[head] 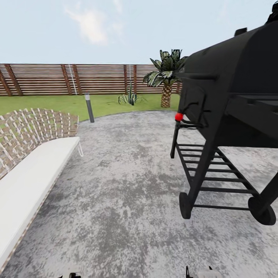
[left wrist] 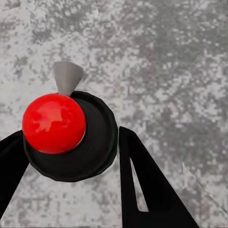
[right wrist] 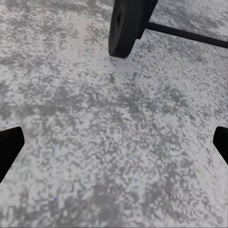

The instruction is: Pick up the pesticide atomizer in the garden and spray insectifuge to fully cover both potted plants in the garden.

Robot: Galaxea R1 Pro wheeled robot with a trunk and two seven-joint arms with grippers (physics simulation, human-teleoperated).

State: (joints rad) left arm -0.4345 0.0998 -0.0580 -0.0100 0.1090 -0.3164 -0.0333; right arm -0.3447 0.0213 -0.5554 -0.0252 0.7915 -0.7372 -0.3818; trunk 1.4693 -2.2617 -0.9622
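Observation:
The pesticide atomizer is in my left gripper, and both potted plants are out of view. I stand on the garden's round grey paved patio [head: 123,185], with lawn [head: 108,102] and a brown slatted fence [head: 77,79] beyond. My left gripper [left wrist: 71,135] is closed on the atomizer over the paving. Between its black fingers [left wrist: 142,185] I see a red ball [left wrist: 53,122] on a black disc with a grey cone, and the fingers grip it on both sides. My right gripper [right wrist: 114,142] is open, nothing between its fingers [right wrist: 9,152], above bare paving.
A big black wheeled grill [head: 231,116] with a red knob [head: 178,116] stands close on the right; its wheel [right wrist: 126,28] is near my right gripper. A wicker bench with a white cushion [head: 27,181] lines the left. A grey bollard lamp [head: 89,107], a striped clump [head: 129,98] and a palm [head: 166,77] stand ahead.

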